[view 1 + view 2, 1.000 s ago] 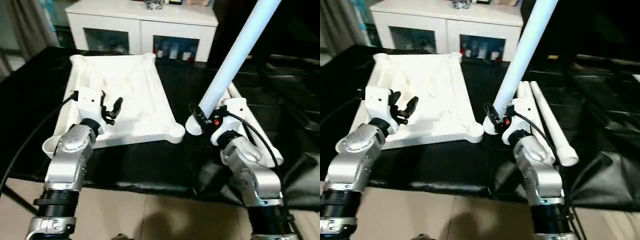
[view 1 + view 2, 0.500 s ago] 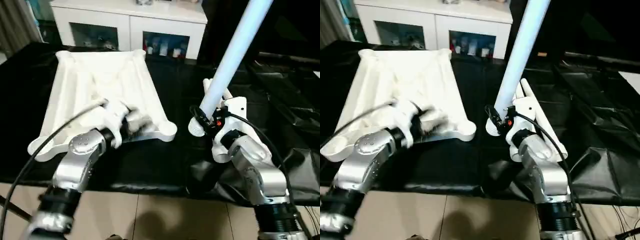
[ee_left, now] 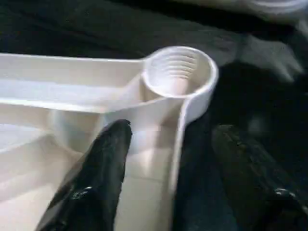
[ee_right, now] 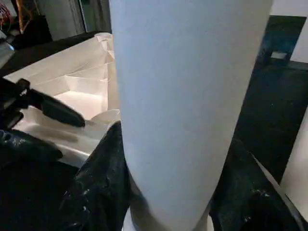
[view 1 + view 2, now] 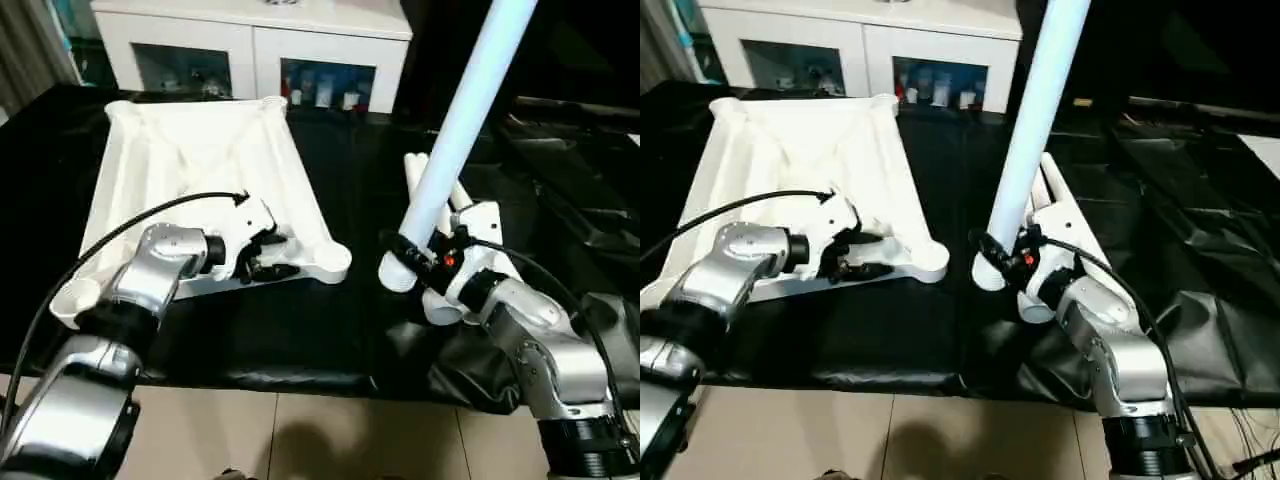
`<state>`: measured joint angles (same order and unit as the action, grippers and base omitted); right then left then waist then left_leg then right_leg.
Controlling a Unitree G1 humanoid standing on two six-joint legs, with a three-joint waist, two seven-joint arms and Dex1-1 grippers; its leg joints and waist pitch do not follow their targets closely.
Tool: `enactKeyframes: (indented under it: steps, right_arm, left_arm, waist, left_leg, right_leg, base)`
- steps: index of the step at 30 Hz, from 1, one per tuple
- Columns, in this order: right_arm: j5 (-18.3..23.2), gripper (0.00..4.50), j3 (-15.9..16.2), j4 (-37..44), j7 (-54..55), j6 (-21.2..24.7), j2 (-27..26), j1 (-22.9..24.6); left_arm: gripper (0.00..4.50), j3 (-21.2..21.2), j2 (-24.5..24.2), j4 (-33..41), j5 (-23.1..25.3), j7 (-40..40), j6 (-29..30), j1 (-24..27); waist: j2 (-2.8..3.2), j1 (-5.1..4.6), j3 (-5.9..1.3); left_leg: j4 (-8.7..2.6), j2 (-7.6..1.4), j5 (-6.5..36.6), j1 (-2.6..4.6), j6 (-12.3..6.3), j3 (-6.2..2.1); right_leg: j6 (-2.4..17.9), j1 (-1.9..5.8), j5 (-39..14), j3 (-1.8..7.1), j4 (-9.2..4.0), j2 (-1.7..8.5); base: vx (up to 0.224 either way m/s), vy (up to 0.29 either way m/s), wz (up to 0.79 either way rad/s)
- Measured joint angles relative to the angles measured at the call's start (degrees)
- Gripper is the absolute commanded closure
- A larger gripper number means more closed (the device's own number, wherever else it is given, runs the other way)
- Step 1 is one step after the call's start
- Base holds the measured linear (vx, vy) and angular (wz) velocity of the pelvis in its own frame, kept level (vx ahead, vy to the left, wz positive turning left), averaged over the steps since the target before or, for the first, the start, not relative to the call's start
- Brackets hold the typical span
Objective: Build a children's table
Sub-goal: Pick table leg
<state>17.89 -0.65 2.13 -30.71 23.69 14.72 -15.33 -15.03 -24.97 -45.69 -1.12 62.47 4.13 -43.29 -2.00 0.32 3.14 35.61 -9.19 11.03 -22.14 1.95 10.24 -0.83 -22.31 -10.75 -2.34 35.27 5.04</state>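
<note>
From the head views, you have the tabletop [image 5: 200, 190] lying underside up on the black table [image 5: 300, 330], no legs fitted yet; spare legs [image 5: 455, 200] lie behind the right arm. In the left wrist view, your left end effector [image 3: 168, 168] straddles the top's wall, spread apart, beside the corner socket [image 3: 179, 72]. In the right wrist view, your right end effector [image 4: 168, 183] is clenched around a leg [image 4: 187, 96], standing tilted, waiting to be inserted.

No text, label, brand, number or sign can be read anywhere in these views. The items behind the glass doors of the white cabinet [image 5: 250, 45] are too small and blurred to make out any lettering.
</note>
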Motion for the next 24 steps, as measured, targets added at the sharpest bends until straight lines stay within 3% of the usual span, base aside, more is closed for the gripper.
enactKeyframes:
  steps: [6, 14, 24]
  right_arm:
    - [0.0, 2.64, 0.0, 0.0, 0.0, 0.7, 0.8, 0.1]
    - [0.0, 2.64, 0.6, 0.0, -0.4, 0.8, 0.8, 0.1]
    - [0.0, 2.64, 1.0, 0.0, -0.4, 0.8, 0.8, 0.1]
  left_arm:
    - [2.07, -1.5, -1.5, -4.4, 1.6, 4.7, 1.2, -2.5]
    - [2.88, -2.4, -1.5, -10.7, 4.9, 3.0, -4.8, -4.8]
    - [3.56, -2.5, -1.1, -15.1, 6.5, 3.5, -8.5, -7.1]
  waist:
    - [0.20, -0.04, 0.12]
    - [0.23, 0.08, 0.15]
    - [0.45, 0.12, 0.28]
  left_leg:
    - [-0.01, -0.02, 0.0, 0.05, 0.01, 0.01]
    - [-0.01, -0.02, 0.0, 0.04, 0.00, 0.04]
    - [-0.01, -0.02, 0.0, 0.05, 0.01, 0.06]
  right_leg:
    - [0.1, 0.01, 0.1, -0.02, 0.02, 0.00]
    - [0.1, 0.04, 0.1, -0.04, -0.04, 0.02]
    - [0.1, 0.04, 0.1, -0.03, -0.04, 0.04]
  base:
    - [0.000, 0.000, 0.00]
    - [0.000, 0.000, 0.00]
    - [0.000, 0.000, 0.00]
